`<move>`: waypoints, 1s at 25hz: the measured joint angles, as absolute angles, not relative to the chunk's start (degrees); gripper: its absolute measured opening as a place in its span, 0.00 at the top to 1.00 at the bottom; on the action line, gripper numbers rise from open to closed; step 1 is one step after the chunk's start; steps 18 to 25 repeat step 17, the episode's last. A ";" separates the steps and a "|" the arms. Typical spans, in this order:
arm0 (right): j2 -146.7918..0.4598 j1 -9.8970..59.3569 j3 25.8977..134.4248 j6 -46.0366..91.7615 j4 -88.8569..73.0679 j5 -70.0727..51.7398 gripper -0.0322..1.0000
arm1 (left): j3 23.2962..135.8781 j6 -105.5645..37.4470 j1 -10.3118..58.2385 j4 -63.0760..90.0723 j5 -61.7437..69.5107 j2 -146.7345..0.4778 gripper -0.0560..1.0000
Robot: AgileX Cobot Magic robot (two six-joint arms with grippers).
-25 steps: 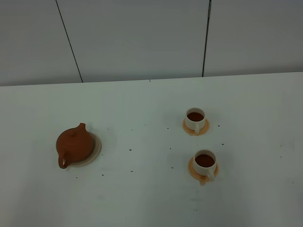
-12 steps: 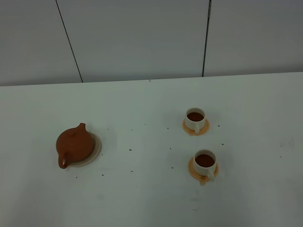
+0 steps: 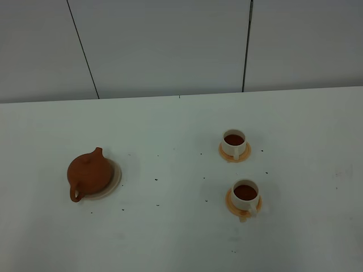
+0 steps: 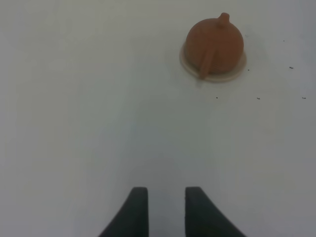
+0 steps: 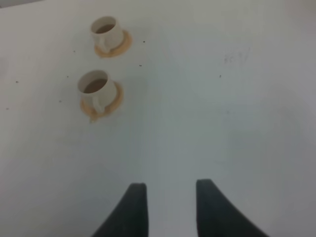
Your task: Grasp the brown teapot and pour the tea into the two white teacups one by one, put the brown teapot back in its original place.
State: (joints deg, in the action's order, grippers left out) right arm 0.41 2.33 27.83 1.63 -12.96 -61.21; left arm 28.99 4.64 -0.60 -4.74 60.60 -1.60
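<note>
The brown teapot (image 3: 89, 173) sits on its beige plate (image 3: 114, 179) at the left of the table; it also shows in the left wrist view (image 4: 215, 43) on the plate (image 4: 187, 62). Two white teacups stand on orange saucers at the right, the far one (image 3: 233, 143) and the near one (image 3: 245, 195), both holding dark tea (image 3: 245, 192). They show in the right wrist view (image 5: 105, 30) (image 5: 97, 89). My left gripper (image 4: 164, 197) is open and empty, far from the teapot. My right gripper (image 5: 170, 191) is open and empty, apart from the cups. Neither gripper shows in the high view.
The white table (image 3: 170, 226) carries scattered small dark specks (image 3: 156, 179). A grey panelled wall (image 3: 170, 45) stands behind its far edge.
</note>
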 joint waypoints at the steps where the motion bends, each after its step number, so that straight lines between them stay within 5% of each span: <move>1: 0.41 2.33 27.83 1.69 -12.96 -61.21 0.74 | 28.99 4.64 -0.60 -4.74 60.60 -1.60 0.71; 25: 0.41 2.33 27.83 1.68 -12.96 -61.21 0.74 | 28.99 4.64 -0.60 -4.74 60.60 -1.60 0.71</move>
